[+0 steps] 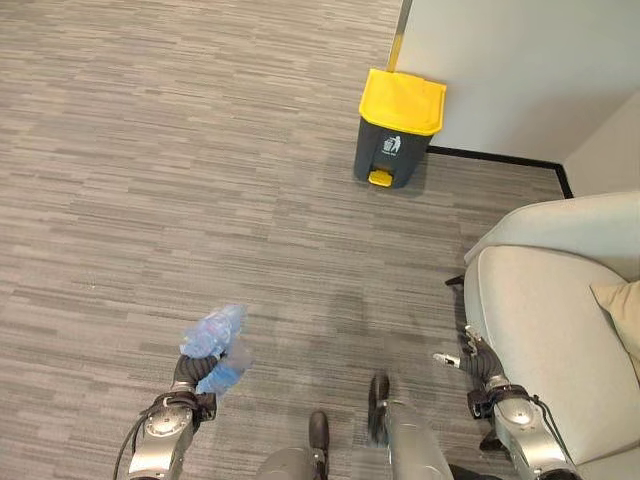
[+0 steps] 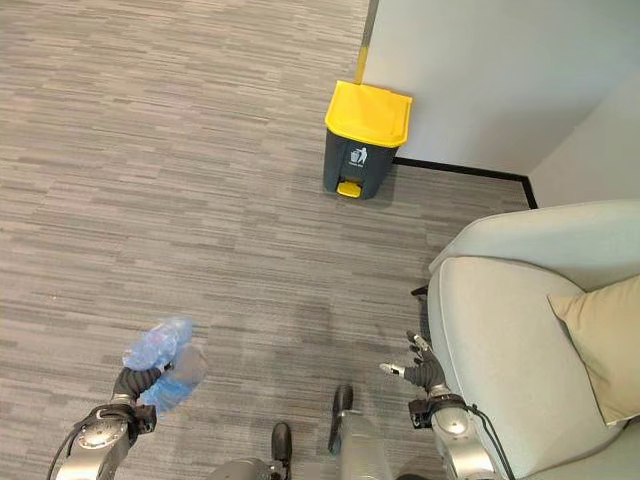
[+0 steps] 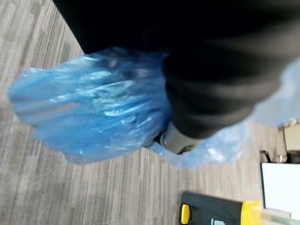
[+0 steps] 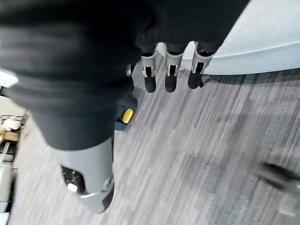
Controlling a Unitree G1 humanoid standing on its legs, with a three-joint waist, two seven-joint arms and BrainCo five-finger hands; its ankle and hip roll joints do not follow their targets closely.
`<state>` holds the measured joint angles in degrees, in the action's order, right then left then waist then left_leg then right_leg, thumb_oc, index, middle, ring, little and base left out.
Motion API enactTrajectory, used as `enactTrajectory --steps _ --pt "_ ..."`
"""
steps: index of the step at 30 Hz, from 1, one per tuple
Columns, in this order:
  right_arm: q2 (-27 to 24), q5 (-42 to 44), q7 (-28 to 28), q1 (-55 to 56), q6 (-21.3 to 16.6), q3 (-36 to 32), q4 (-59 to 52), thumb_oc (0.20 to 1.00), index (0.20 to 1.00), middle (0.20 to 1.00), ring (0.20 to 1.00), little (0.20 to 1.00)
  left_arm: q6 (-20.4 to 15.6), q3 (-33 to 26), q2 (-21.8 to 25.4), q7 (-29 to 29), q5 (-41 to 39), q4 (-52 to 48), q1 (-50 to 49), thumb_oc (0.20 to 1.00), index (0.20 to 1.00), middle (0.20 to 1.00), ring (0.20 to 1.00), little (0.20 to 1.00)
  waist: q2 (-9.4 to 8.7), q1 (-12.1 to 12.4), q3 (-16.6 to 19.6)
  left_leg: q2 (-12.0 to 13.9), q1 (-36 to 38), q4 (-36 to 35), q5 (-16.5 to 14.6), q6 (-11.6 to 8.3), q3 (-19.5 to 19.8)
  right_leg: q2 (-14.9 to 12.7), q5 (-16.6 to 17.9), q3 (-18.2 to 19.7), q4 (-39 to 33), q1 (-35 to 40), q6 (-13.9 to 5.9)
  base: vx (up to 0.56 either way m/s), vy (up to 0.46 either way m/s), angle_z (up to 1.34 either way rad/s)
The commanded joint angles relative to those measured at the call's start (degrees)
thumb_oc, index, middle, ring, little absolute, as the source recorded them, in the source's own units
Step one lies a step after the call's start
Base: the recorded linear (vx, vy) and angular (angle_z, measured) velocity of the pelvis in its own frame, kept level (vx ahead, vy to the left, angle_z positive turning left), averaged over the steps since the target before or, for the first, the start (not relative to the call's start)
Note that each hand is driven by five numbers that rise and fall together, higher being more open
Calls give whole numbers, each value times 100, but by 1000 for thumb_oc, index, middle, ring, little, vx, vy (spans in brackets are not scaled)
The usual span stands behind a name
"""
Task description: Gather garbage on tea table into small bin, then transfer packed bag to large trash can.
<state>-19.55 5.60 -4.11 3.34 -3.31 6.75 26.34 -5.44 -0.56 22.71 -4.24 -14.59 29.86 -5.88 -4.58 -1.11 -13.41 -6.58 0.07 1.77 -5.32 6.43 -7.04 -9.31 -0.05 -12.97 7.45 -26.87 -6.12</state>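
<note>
Gripping the blue bag at its gathered neck, the left hand carries a light, soft, crinkly load toward the bin; right hand hangs relaxed.

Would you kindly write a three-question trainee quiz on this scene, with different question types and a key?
1. True or false: the bin's yellow lid is shut.
2. Which hand holds the blue bag? A. left hand B. right hand C. neither
3. Fill in: the bin stands on the floor against the ____.

Key: 1 true; 2 A; 3 wall.
</note>
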Motion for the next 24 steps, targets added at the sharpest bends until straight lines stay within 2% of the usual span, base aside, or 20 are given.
enactTrajectory --steps 1,2,3,4,6,7,9,10,11,12,13,14,16,17,18,21,22,24 --pt "-161 -38 -16 -234 -148 -105 -86 1000 1000 1000 1000 1000 -331 -137 246 20 80 -526 46 200 200 200 200 200 -4 -76 -25 327 288 350 -752 -575 276 25 399 -226 -475 739 -346 568 -137 30" --pt "-187 -68 5 -132 -133 -133 -101 1000 1000 1000 1000 1000 -328 -102 227 32 104 -517 56 200 200 200 200 200 20 -181 -5 363 565 280 -887 -630 400 68 477 -129 -474 645 -377 425 -110 33" --pt "-186 -68 5 -133 -133 -133 -101 1000 1000 1000 1000 1000 -328 -102 228 32 104 -517 55 200 200 200 200 200 17 -183 -2 360 562 279 -884 -630 402 64 478 -129 -474 643 -377 597 -178 39" --pt "-186 -64 57 20 -120 -190 -176 1000 1000 1000 1000 1000 -319 -80 210 104 177 -563 -16 200 200 200 200 200 12 -237 91 401 831 281 -1087 -706 524 72 551 45 -439 766 -352 441 -167 44" --pt "-224 -76 62 74 -141 -199 -124 1000 1000 1000 1000 1000 -313 -48 176 134 193 -576 -54 200 200 200 200 200 91 -296 163 572 887 519 -926 -865 579 107 572 47 -329 875 -243 536 -280 67" --pt "-254 -57 66 149 -176 -247 -138 1000 1000 1000 1000 1000 -284 -44 163 192 212 -611 -110 200 200 200 200 200 141 -342 257 798 686 1081 -485 -1127 558 166 477 -37 -301 1008 -119 459 -330 85" --pt "-305 -9 34 172 -184 -254 -116 1000 1000 1000 1000 1000 -274 -23 146 227 175 -603 -99 200 200 200 200 200 159 -363 286 971 368 1845 -23 -1239 527 304 294 -60 -315 1231 62 435 -305 37" --pt "-378 49 -8 169 -175 -268 -42 1000 1000 1000 1000 1000 -275 16 101 217 128 -538 -57 200 200 200 200 200 139 -350 284 1091 44 2222 64 -1088 373 467 2 29 -417 1561 228 356 -206 -19" --pt "-374 50 -8 166 -175 -268 -41 1000 1000 1000 1000 1000 -276 15 105 216 129 -537 -54 200 200 200 200 200 117 -359 293 1064 30 2205 92 -1080 376 441 17 29 -425 1547 225 531 -215 -28" --pt "-430 90 -47 140 -179 -324 -39 1000 1000 1000 1000 1000 -260 73 80 223 131 -492 4 200 200 200 200 200 11 -295 252 950 -460 1880 -295 -914 206 394 -149 95 -531 1847 199 429 -114 -36" --pt "-458 115 -90 119 -193 -362 -21 1000 1000 1000 1000 1000 -263 89 80 221 162 -462 33 200 200 200 200 200 -30 -232 171 853 -924 1631 -396 -898 103 394 -258 119 -600 2045 189 490 -115 -5" --pt "-454 113 -107 102 -188 -373 -23 1000 1000 1000 1000 1000 -262 94 85 216 174 -468 26 200 200 200 200 200 -35 -182 144 808 -1098 1518 -296 -911 75 420 -282 165 -616 2134 199 320 -36 18" --pt "-421 127 -139 88 -193 -377 9 1000 1000 1000 1000 1000 -261 92 94 204 213 -462 23 200 200 200 200 200 5 -74 103 738 -1410 1041 215 -967 78 554 -356 229 -704 2362 204 325 14 -17" --pt "-391 132 -167 81 -196 -353 54 1000 1000 1000 1000 1000 -259 85 107 194 232 -490 -7 200 200 200 200 200 65 74 101 663 -1700 538 757 -1042 179 727 -462 353 -788 2626 225 450 49 -66" --pt "-376 111 -174 90 -193 -337 76 1000 1000 1000 1000 1000 -255 71 112 176 230 -494 -9 200 200 200 200 200 74 138 107 635 -1795 358 863 -1059 249 775 -522 406 -780 2733 220 377 42 -69" --pt "-373 110 -175 92 -194 -337 77 1000 1000 1000 1000 1000 -254 72 114 176 230 -495 -11 200 200 200 200 200 61 143 94 624 -1760 330 871 -1059 239 762 -533 413 -778 2752 217 233 76 -73" --pt "-331 -15 -121 150 -196 -310 53 1000 1000 1000 1000 1000 -255 -26 149 177 274 -609 -159 200 200 200 200 200 56 263 207 609 -1612 144 956 -976 379 800 -821 712 -621 3119 203 661 254 -57" --pt "-278 -69 -103 144 -162 -302 69 1000 1000 1000 1000 1000 -242 -54 178 186 279 -618 -177 200 200 200 200 200 0 265 301 592 -1561 241 897 -905 371 718 -854 808 -507 3145 184 501 205 -27"
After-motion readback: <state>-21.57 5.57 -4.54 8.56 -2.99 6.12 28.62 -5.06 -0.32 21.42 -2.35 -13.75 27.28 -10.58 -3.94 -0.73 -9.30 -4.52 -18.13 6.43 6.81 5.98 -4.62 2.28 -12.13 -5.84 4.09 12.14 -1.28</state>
